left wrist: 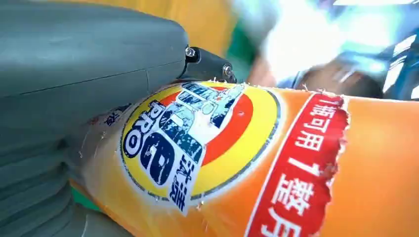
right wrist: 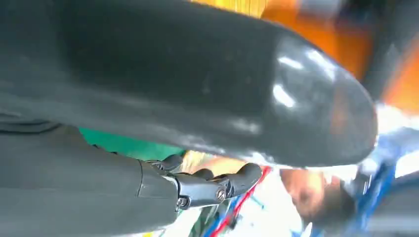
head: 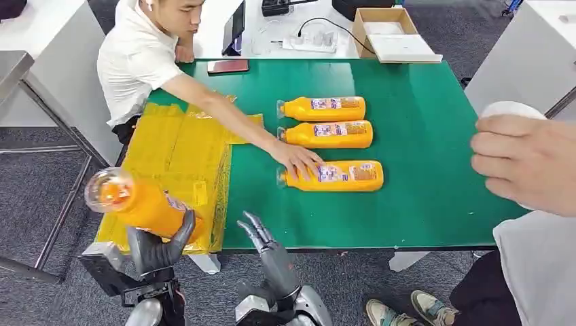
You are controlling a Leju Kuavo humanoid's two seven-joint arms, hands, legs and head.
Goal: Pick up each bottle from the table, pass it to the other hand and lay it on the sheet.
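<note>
While gripped by the left hand point(head: 157, 250), the bottle point(head: 139, 203) tilts cap-end up-left.

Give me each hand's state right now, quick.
Left hand: holding an orange bottle above the yellow sheet.
Right hand: open, holding nothing.

Bottle point(left wrist: 276, 168) label partly behind left robot hand point(left wrist: 74, 98)

"PRO" (roundel) on held bottle point(left wrist: 276, 163)
</note>
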